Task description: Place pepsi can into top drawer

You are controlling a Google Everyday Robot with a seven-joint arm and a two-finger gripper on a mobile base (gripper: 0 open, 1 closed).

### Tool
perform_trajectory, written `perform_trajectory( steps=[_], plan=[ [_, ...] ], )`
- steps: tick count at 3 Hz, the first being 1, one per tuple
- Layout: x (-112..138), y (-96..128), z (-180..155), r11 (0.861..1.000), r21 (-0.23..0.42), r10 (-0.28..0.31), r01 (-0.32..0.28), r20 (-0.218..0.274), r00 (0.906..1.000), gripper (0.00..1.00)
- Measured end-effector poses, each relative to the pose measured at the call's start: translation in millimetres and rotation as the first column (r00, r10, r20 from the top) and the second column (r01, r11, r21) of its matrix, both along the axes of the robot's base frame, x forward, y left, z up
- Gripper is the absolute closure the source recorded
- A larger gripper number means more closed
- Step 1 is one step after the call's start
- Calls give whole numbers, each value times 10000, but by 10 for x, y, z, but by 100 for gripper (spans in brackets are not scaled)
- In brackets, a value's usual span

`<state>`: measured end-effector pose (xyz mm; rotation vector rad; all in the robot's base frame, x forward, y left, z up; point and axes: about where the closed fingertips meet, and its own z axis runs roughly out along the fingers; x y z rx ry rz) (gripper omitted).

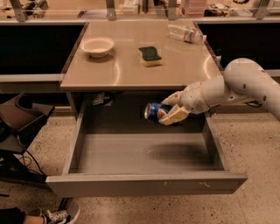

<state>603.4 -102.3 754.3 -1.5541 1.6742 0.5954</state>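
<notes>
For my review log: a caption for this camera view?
The gripper holds the pepsi can sideways above the open top drawer.

Setting: robotics test lab, office-like. Evidence: plain tan counter with a grey metal top drawer standing open, speckled hard floor, cluttered bench behind. White robot arm reaches in from the right; gripper clasps pepsi can over the drawer's rear.
</notes>
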Motion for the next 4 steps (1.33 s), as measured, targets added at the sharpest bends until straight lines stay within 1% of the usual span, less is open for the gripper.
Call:
perform_trajectory(
  steps=[1,2,3,4],
  plan=[
    [-24,14,-32,10000,-49,37,-37,-71,10000,100],
    [-21,157,-273,9992,52,391,-389,-563,9976,100],
    [-36,320,-764,9984,172,563,-544,-1466,9876,100],
    [-130,392,-1170,9989,91,463,-455,-2188,9747,100]
  ],
)
